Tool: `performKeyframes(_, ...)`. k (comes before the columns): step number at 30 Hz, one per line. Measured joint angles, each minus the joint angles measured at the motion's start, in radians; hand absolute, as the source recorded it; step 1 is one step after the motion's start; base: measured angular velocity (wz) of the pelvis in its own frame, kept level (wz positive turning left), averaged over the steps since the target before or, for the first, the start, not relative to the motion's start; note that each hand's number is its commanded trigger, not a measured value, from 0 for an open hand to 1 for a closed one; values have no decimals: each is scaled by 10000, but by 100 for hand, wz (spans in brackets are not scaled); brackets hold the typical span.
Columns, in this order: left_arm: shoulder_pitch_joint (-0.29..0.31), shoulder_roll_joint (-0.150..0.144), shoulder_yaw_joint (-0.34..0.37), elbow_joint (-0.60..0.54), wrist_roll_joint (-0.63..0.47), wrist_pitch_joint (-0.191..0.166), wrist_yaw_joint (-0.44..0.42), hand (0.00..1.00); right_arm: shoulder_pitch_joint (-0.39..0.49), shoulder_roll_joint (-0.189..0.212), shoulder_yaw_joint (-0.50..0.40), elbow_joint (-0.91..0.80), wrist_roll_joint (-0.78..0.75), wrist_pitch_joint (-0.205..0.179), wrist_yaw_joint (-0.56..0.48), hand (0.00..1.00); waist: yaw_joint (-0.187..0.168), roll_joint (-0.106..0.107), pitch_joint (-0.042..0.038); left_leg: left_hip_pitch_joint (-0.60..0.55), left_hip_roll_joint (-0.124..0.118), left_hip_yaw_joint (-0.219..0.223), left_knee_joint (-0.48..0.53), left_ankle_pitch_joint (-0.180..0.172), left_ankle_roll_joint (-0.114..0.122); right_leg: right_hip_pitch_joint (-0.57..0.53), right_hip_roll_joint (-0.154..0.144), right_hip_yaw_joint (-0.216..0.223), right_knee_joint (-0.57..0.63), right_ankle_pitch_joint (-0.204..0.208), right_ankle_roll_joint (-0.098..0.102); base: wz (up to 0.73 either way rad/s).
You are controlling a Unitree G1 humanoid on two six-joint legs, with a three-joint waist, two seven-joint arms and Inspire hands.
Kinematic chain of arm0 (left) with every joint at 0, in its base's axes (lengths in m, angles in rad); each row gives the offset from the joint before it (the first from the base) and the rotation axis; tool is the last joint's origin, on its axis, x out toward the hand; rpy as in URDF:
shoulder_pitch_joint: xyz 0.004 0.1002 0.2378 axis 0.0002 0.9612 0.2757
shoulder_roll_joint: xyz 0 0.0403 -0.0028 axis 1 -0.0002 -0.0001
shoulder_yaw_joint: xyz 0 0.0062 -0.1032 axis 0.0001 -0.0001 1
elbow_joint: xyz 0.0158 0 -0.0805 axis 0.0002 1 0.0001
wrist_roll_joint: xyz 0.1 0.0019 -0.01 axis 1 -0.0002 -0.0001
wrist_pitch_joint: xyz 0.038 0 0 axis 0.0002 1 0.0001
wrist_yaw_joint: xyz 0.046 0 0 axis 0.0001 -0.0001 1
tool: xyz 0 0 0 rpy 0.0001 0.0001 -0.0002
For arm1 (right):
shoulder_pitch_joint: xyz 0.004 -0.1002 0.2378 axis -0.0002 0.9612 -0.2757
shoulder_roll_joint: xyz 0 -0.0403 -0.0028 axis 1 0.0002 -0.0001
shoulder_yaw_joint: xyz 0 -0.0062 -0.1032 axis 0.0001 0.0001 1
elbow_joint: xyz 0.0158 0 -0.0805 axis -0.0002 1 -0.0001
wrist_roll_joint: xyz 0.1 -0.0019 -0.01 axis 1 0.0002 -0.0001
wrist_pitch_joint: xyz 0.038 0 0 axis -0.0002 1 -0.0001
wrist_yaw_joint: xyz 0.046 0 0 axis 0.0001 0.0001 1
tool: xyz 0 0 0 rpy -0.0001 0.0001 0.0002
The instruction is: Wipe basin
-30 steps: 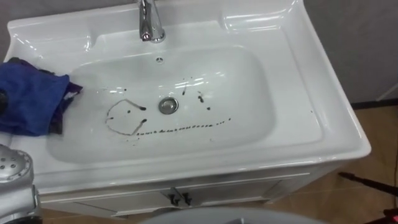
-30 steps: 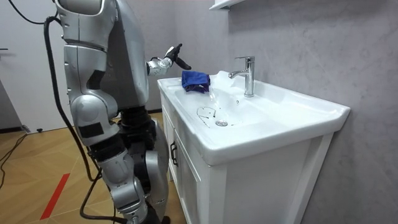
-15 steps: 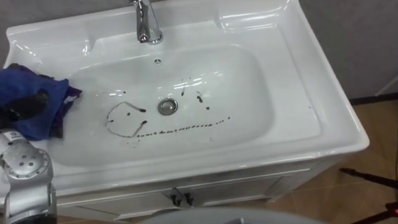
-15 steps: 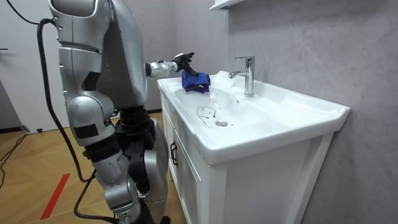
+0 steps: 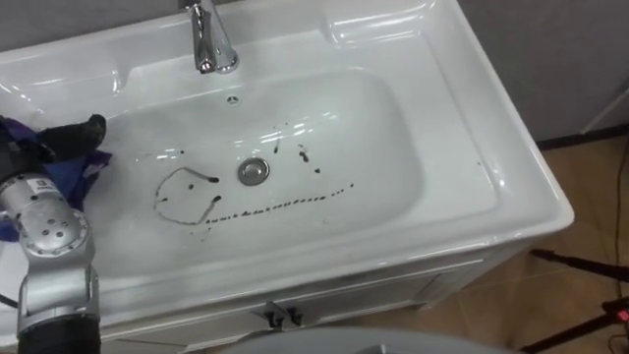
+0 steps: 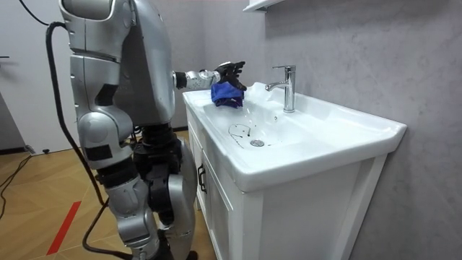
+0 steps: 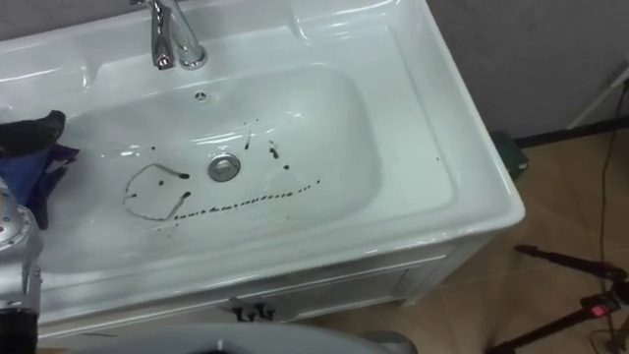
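A white basin point(image 5: 418, 147) has dark smears point(image 5: 265, 205) drawn across its bottom around the drain point(image 5: 253, 171). A crumpled blue cloth point(image 5: 71, 173) lies on the basin's left rim, partly hanging into the bowl. My left hand point(image 5: 71, 132) comes in from the lower left and hovers just above the cloth with its dark fingers stretched out. In the room view the same hand point(image 6: 229, 70) hovers just over the cloth point(image 6: 226, 94), fingers spread, while I stand at the front of the vanity.
A chrome faucet point(image 5: 204, 39) stands at the back of the basin. Below the front edge are the white cabinet doors with small dark handles point(image 5: 278, 317). Wooden floor and dark stand legs point(image 5: 580, 265) lie to the right.
My left arm has reached forward from beside the basin until the hand is just above the blue cloth. The head view has shifted slightly rightward; the cloth itself has stayed put.
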Motion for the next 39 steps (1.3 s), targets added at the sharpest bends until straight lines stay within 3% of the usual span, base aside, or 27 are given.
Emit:
performKeyframes(13, 39, 3, -240, 196, 366, -8, -366, 0, -99, 26, 1, -3, -304, -2, -26, 0, 52, 31, 20, -126, 113, 221, 70, -19, 10, -244, 101, 135, 128, 31, -42, -2)
performKeyframes(14, 81, 4, -263, 420, 451, -11, -367, 0, -99, 26, 1, -2, -303, -11, -28, 0, 44, -12, 51, -119, 122, 221, 54, -18, 11, -239, 103, 138, 128, 31, -41, 0)
performKeyframes(16, 137, -18, -439, 816, 443, -5, -426, 0, -66, 26, 104, 4, -305, -11, -27, 0, 58, 12, 33, -122, 104, 207, 54, -18, 12, -238, 105, 134, 127, 34, -38, 0)
performKeyframes(18, 229, -219, -524, 1181, 449, -2, -604, 0, -69, 30, 232, 1, -307, -6, -14, 0, 85, 16, 8, -118, 92, 207, 57, -17, 12, -241, 107, 134, 127, 35, -40, 0)
performKeyframes(24, 345, -305, -921, 1954, 469, -22, -991, 0, -93, 22, 291, -53, -286, -13, -38, 0, 151, -14, -33, -103, 89, 229, 88, -17, 10, -229, 106, 143, 128, 40, -48, 0)
performKeyframes(28, 608, -305, -912, 2102, 865, -181, -1025, 0, 0, -2, 279, -59, -284, -26, -101, 0, 147, -59, -51, 140, 72, 231, -49, -15, 7, -54, 111, 234, 132, 39, -47, -6)
performKeyframes(31, 687, -300, -864, 2465, 1159, -536, -955, 0, -58, -8, 262, -51, -331, -21, -83, 0, 167, -93, -68, 193, 68, 309, -84, -14, 5, -83, 131, 382, 89, 19, -59, -13)
performKeyframes(35, 702, -299, -808, 2919, 1626, -875, -748, 0, -56, 7, 257, -43, -728, 45, 10, 0, 138, -181, -137, 242, 72, 358, -94, -14, 5, -80, 132, 442, 93, 21, -59, -7)
performKeyframes(39, 770, -297, -788, 3082, 1852, -979, -688, 0, -57, 6, 250, -49, -854, 106, 15, 0, 150, -216, -184, 288, 75, 369, -100, -14, 5, -58, 141, 502, 96, 35, -63, -5)
